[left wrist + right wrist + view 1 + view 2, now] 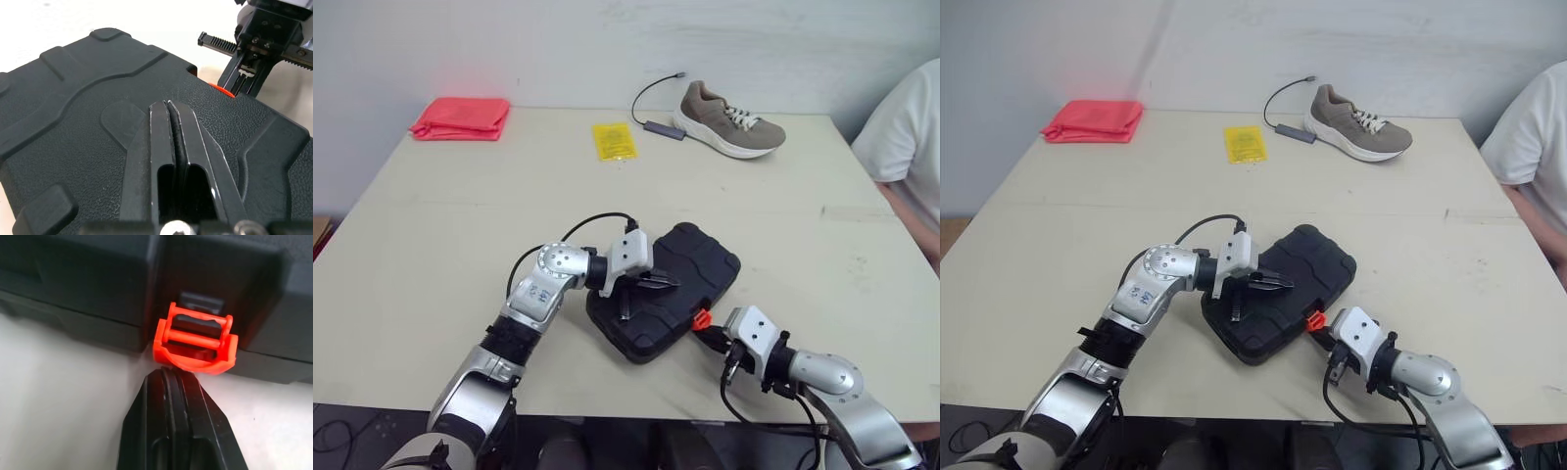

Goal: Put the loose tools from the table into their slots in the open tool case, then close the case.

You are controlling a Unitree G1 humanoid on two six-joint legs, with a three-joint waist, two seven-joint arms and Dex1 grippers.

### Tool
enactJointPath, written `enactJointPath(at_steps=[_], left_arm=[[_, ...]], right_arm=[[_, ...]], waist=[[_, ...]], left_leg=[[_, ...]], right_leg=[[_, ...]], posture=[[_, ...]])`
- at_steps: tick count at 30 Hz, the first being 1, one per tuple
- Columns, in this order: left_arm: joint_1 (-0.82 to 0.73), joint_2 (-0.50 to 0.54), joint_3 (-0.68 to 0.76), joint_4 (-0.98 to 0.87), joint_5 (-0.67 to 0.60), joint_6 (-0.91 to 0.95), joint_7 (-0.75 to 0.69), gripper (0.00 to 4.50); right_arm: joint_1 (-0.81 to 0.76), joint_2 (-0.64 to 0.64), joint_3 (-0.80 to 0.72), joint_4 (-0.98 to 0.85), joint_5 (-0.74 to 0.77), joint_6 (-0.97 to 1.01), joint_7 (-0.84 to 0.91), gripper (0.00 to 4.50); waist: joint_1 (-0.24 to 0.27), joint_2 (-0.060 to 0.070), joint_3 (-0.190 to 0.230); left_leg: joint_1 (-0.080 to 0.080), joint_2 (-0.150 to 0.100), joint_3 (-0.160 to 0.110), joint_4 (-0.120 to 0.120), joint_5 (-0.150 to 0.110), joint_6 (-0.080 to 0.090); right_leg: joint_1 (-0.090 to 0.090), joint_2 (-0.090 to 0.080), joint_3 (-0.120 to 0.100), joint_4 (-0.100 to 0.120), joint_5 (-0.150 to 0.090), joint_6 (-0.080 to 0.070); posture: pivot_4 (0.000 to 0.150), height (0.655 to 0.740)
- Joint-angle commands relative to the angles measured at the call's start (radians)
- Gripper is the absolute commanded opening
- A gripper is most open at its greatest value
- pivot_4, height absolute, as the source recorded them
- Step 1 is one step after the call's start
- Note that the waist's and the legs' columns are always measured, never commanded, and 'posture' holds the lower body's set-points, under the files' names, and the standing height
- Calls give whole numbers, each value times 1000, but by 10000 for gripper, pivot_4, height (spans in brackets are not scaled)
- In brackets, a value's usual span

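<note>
The black tool case lies with its lid down near the front edge of the pale table, turned at an angle to that edge. The left gripper reaches over the lid, its two black fingers pressed together with nothing between them. From the wrist view they lie low over the textured plastic, though I cannot say for sure that they touch it.

At the case's near side, the right gripper also has its fingers drawn tight together, holding nothing. Its tip is right up against the lower rim of the orange latch, which sits at the seam where lid and base meet.

At the table's far side lie a folded red cloth, a yellow packet and a tan shoe, with a dark cable beside the shoe. A person in a white shirt sits at the table's right side.
</note>
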Motion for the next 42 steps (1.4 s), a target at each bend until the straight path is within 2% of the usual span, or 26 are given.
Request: enactJointPath(at_steps=[1,7,32,36,38,40,41,42], left_arm=[[61,12,-71,113,74,41,0,361],[80,24,-84,121,82,44,-17,361],[95,35,-80,142,95,45,2,361],[117,17,23,108,4,-79,-5,361],[138,21,114,55,-95,-117,-41,361],[170,39,192,-46,-225,-179,-147,5444],[176,63,220,-90,-244,-152,-139,8028],[182,97,252,-130,-253,-123,-123,12779]], right_arm=[[-35,34,-14,6,-16,-120,-22,0],[-35,50,-51,-87,83,-135,28,0],[-159,-71,-110,-111,158,29,147,0],[-133,-115,-164,-140,202,34,177,0],[-105,-146,-234,-165,240,48,188,0],[-85,-167,-310,-183,282,69,184,0],[-72,-183,-357,-188,310,85,192,0],[-54,-210,-404,-187,320,87,211,6557]], waist=[[-1,0,-7],[-3,4,-13],[-18,6,-19],[-19,8,-19],[-23,8,-17],[-29,8,-14],[-29,7,-11],[-27,7,-8]], left_leg=[[0,0,0,-1,0,0],[0,-1,-1,-9,0,0],[0,1,-3,-15,0,1],[-1,2,-5,-16,-1,1],[-2,1,-4,-16,-1,2],[-2,2,-4,-17,-1,2],[-3,2,-4,-17,-1,0],[-3,3,-4,-18,-2,-1]], right_leg=[[0,0,0,-1,0,0],[2,-2,0,-4,0,0],[3,-3,-1,-9,-1,-2],[4,-4,-2,-14,-1,-3],[3,-5,-2,-14,0,-2],[2,-4,-2,-15,0,-1],[1,-4,-2,-14,1,-1],[1,-2,-2,-15,0,-1]], posture=[[1500,7400],[1500,7400],[1500,7400],[1500,7400],[1500,7400],[1500,7400],[1500,7400],[1500,7400]])
